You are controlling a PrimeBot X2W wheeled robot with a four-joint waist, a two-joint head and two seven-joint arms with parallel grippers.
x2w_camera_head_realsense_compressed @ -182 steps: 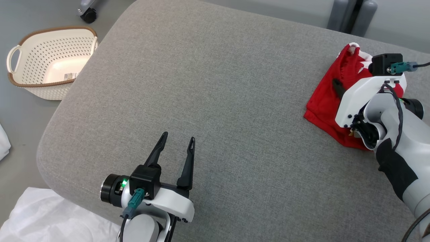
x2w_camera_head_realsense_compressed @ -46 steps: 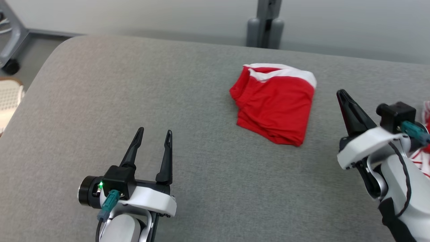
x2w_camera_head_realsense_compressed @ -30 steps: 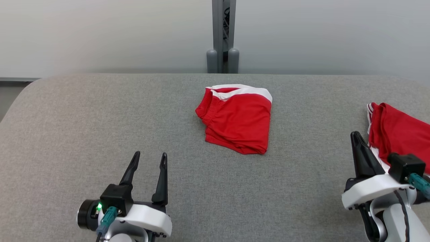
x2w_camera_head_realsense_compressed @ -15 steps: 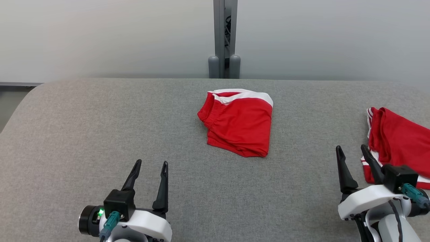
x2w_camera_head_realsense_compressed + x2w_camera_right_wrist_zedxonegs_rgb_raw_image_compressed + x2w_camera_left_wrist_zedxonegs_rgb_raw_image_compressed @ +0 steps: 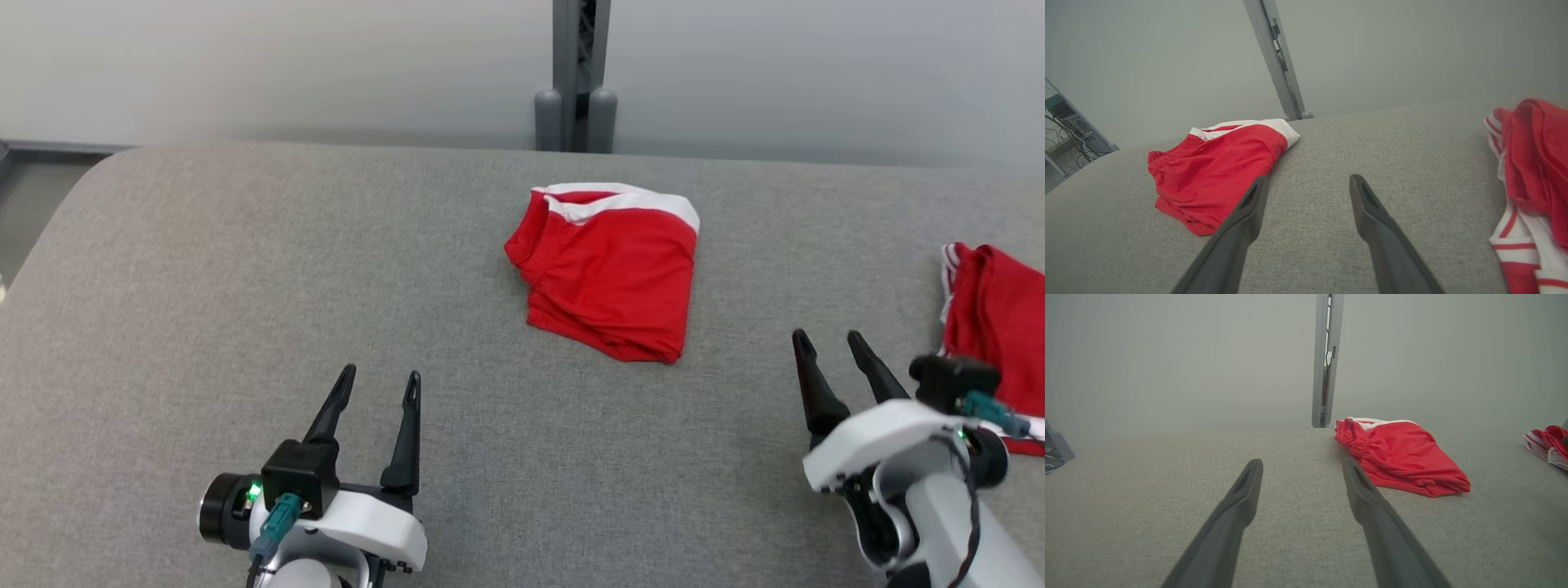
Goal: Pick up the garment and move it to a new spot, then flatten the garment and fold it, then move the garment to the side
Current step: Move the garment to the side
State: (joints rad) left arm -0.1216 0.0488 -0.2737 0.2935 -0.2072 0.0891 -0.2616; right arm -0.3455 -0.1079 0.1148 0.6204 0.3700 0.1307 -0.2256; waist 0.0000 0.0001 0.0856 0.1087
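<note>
Head view: garment [image 5: 612, 273] lies apart, up-left of right pincer [image 5: 826, 336].

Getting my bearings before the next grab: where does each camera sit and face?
Head view: on the head, facing forward and down at the grey surface; left gripper lower left, right gripper lower right, both open.
Left wrist view: on the left wrist, looking along its own fingers toward the grey post; folded red garment to their right.
Right wrist view: along the right arm's fingers; striped red garment at right.
Shared: all three show that garment and the post.
</note>
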